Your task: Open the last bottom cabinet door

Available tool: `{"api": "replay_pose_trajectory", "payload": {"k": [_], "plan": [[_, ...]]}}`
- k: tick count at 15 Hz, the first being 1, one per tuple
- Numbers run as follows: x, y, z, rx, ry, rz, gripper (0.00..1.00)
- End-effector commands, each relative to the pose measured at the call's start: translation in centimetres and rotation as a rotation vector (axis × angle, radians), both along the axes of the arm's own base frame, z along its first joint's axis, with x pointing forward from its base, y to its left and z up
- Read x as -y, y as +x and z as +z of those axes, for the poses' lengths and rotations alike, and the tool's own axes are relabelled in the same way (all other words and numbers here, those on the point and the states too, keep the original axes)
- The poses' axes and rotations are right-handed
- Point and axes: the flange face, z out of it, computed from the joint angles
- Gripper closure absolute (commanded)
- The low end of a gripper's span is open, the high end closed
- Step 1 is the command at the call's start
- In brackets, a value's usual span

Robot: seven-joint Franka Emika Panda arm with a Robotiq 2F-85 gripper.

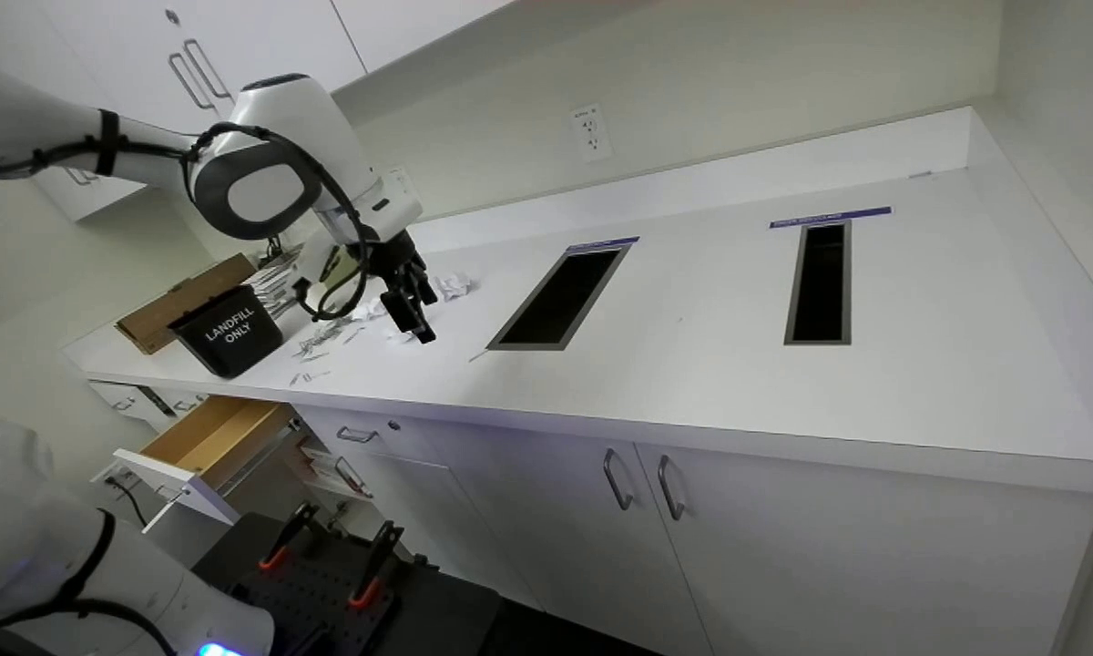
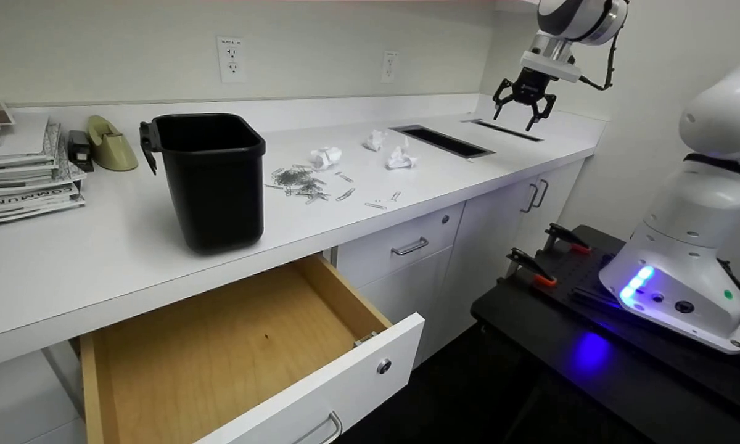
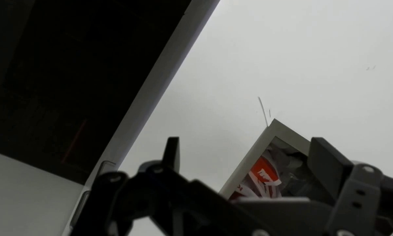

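Last bottom cabinet door | flat, white | silver bar handle

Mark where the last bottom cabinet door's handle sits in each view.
In an exterior view: low, just right of centre, the pair's right handle.
In an exterior view: right side, near mid-height, the pair's right handle.
Wrist view: lower left, the pair's lower handle.
Landmark in all three: the framed slot nearer the crumpled paper.

Blue light from the robot base glares off the dark stand; the floor is nearly black. The wrist view is dim, its gripper soft-edged.
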Motion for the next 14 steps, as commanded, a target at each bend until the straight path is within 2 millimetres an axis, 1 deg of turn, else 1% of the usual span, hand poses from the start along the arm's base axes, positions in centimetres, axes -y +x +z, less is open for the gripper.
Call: {"api": "replay_pose_trajectory", "payload": {"k": [1,2,4,5,6,8,10,11,12,13,14], "plan": [[0.4,0.5,-0.2,-0.002,-0.012,-0.032,0.00],[1.7,0.4,-0.4,-0.027,0.011,-0.095,0.00],[5.2,-0.6,-1.0,-0.061,0.052,-0.212,0.00],[7.9,-1.8,-1.4,-0.073,0.065,-0.262,0.00],[10.1,-2.9,-1.8,-0.083,0.079,-0.311,0.00],[15.2,-6.5,-2.7,-0.104,0.112,-0.421,0.00],[19.8,-10.6,-3.9,-0.128,0.148,-0.537,0.00],[22.0,-12.9,-4.9,-0.138,0.169,-0.599,0.00],[23.8,-14.8,-5.9,-0.145,0.193,-0.655,0.00],[25.4,-16.9,-7.5,-0.149,0.216,-0.716,0.00],[26.6,-18.6,-9.0,-0.149,0.242,-0.777,0.00]]}}
